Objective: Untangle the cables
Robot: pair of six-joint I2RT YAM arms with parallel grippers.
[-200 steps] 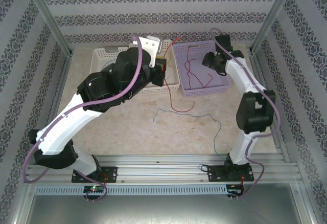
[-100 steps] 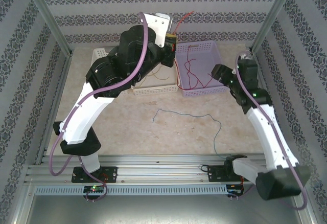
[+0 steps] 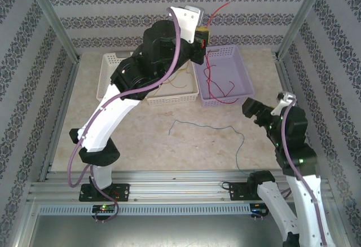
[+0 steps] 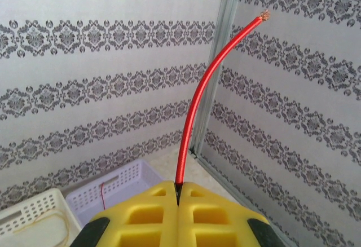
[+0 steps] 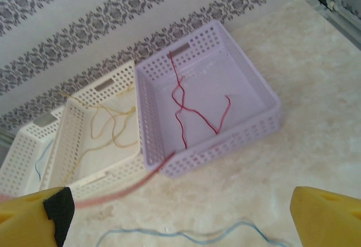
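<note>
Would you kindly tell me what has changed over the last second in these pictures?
The left claw, shut on the red cable, rose toward the back wall, drawing the cable's loose length off the table. The right claw, open, pulled back from over the lilac basket toward its own base. The blue cable and the white basket stayed put.
</note>
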